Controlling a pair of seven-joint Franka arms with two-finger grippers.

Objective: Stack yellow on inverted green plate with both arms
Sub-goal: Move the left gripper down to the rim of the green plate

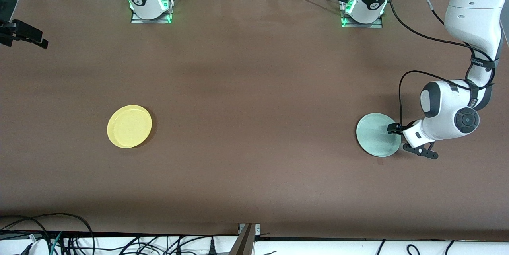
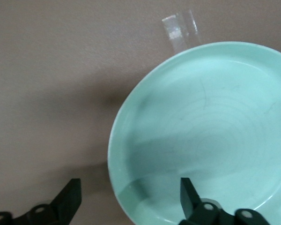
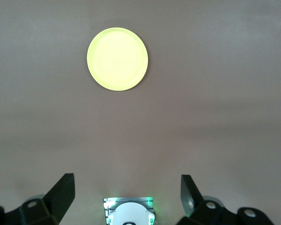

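Observation:
The green plate (image 1: 377,134) lies hollow side up near the left arm's end of the table. My left gripper (image 1: 402,139) is low at the plate's edge, open and empty. In the left wrist view the gripper (image 2: 130,188) straddles the rim of the green plate (image 2: 201,136), with one finger (image 2: 189,197) over the plate and the other (image 2: 70,197) over bare table. The yellow plate (image 1: 129,126) lies hollow side up toward the right arm's end. My right gripper (image 3: 129,194) is open and empty, high over its own base, with the yellow plate (image 3: 117,58) far below. It is at the left edge of the front view.
A strip of clear tape (image 2: 179,29) is stuck to the brown table next to the green plate. The arm bases (image 1: 150,2) (image 1: 362,6) stand along the table's edge farthest from the front camera. My black right gripper juts in at the right arm's end. Cables (image 1: 79,239) run along the nearest edge.

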